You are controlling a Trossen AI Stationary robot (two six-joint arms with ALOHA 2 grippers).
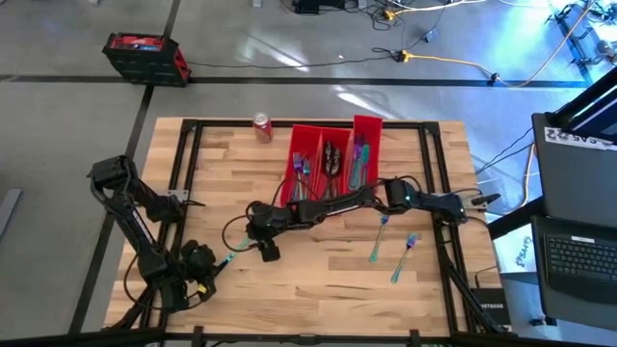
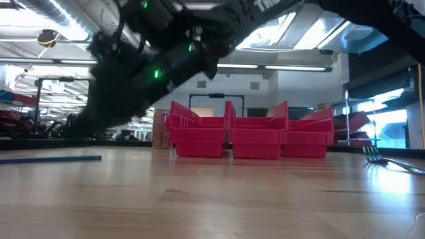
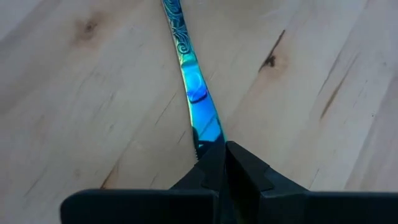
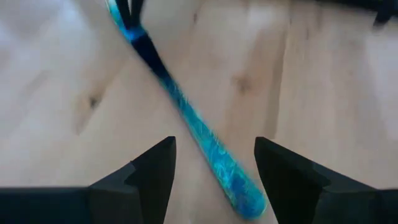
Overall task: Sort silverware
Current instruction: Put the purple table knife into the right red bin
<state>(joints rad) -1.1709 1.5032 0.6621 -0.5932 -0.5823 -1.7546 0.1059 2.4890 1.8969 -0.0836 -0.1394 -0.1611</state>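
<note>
An iridescent teal-blue knife (image 4: 205, 140) lies low over the wood table (image 1: 318, 280), left of centre, and shows as a thin level blue line (image 2: 50, 159) in the low view. My left gripper (image 3: 217, 148) is shut on its blade end. My right gripper (image 4: 214, 142) is open, with one finger on each side of the knife's patterned handle end (image 4: 239, 186), touching nothing. Two forks (image 1: 381, 236) (image 1: 405, 256) lie flat on the table at the right. More silverware sits in the red bins (image 1: 333, 159). My left gripper pinches the smooth blade end of the knife (image 3: 208, 134) between its two shut fingers, which lie along the knife and slant down from the table's near left. The knife reaches away from the fingers almost level. I cannot tell whether it rests on the table.
Three long red bins stand side by side at the far middle, with a red soda can (image 1: 262, 126) to their left. A black frame (image 1: 188, 154) edges the table. Bare wood lies along the near side.
</note>
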